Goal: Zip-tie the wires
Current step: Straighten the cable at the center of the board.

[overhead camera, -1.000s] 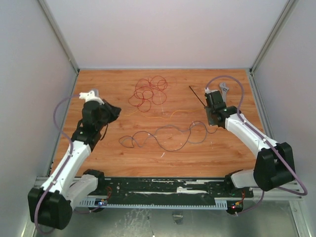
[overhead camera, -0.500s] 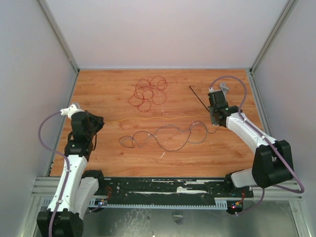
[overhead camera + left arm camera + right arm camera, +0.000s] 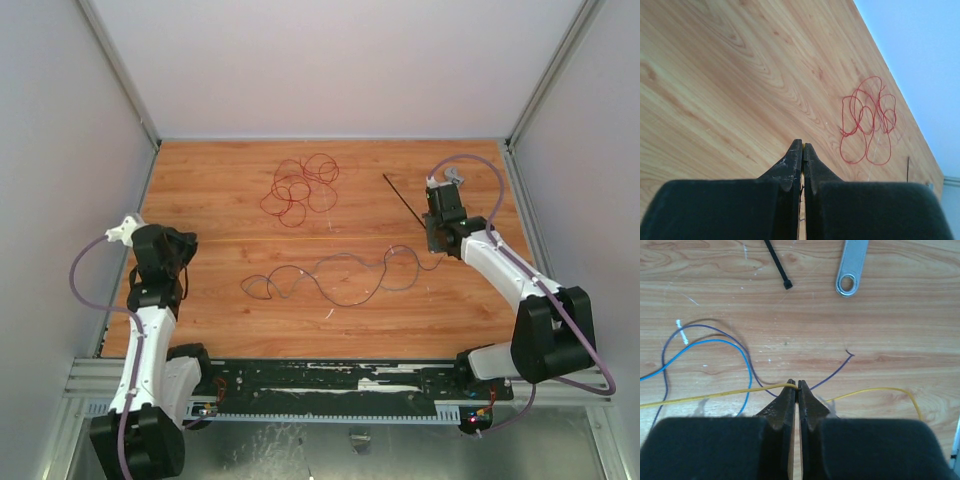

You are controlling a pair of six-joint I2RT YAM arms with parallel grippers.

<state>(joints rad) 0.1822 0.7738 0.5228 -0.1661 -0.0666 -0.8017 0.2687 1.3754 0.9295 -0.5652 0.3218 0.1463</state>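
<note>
The wires lie in two heaps: a red tangle at the back and a long purplish-grey loop in the middle. A thin yellow wire runs taut between both grippers. My left gripper is shut, with a sliver of yellow between its tips. My right gripper is shut on the yellow wire, whose tail curls off to the right. The black zip tie lies on the table just beyond the right gripper.
A silver wrench lies beside the zip tie, partly under the right arm in the top view. A blue wire and a purple wire end lie under the right gripper. Walls enclose the wooden table.
My left arm has drawn back to the left and nearer the table's side, pulling the yellow wire from a wavy line into a straight one. The right gripper has barely moved.
</note>
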